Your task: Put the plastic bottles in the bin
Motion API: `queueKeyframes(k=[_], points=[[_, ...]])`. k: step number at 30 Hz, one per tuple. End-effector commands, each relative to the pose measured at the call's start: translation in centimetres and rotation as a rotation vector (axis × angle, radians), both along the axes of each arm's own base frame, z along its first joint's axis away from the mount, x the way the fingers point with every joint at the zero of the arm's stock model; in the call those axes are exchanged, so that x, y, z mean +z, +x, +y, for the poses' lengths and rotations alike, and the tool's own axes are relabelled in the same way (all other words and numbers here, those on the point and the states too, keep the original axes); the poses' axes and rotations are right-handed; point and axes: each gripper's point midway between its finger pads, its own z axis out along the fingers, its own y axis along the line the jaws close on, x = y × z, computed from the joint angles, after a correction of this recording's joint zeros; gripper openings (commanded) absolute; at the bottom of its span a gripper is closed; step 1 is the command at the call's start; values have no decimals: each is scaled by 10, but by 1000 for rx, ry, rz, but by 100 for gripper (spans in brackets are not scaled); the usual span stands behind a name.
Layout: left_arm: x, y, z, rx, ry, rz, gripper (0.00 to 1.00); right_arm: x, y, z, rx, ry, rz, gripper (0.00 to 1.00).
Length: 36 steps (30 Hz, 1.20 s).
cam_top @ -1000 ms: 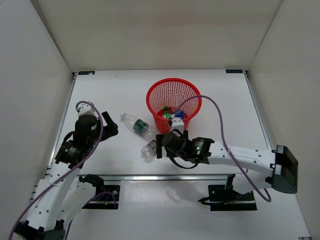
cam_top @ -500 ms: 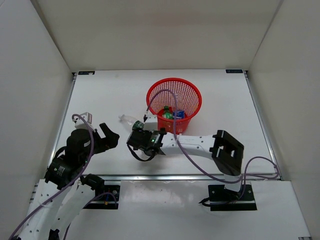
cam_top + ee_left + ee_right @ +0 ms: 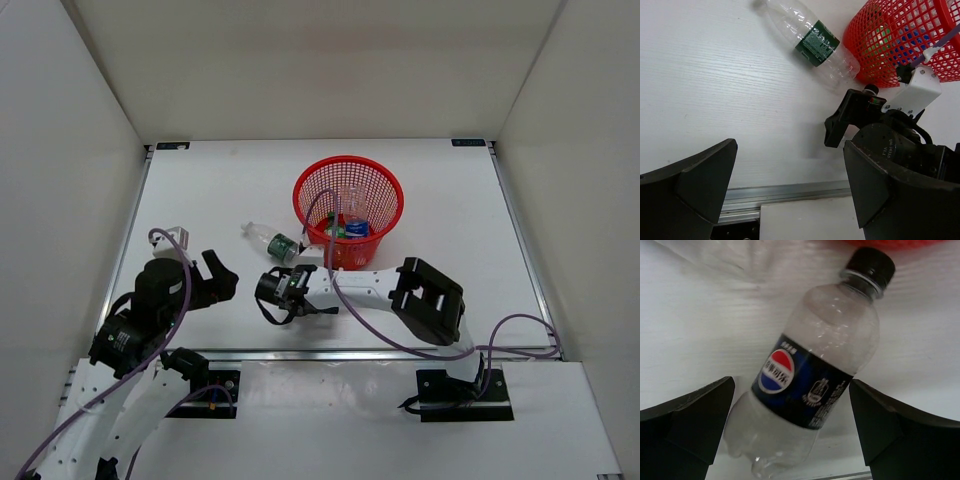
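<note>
Right gripper (image 3: 791,387), jaws spread, straddles the dark-labelled bottle (image 3: 812,375) toward the table's (image 3: 450,200) near edge; closing squarely across the label should prevent slipping en route to the bin (image 3: 347,158).

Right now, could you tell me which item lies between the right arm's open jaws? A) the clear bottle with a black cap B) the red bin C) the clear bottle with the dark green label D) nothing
A: the right wrist view shows the black-capped bottle lying on the table between the open jaws, while the green-labelled bottle lies elsewhere, by the bin.
</note>
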Motion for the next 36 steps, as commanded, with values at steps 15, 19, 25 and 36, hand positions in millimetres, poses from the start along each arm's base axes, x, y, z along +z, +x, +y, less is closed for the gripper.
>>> queueKeyframes(k=[15,19,25,36], points=[[11,12,-3,-6,3,-32,99,41,-26,-5,95,191,-43,33],[5,15,-2,11,6,-9,99,91,-38,33,335,248,-140,20],[-16,26,-11,13,-19,44,98,224,-26,50,623,492,-419,18],[-54,69,-59,-40,-131,147,99,319,128,-91,554,614,-690,21]])
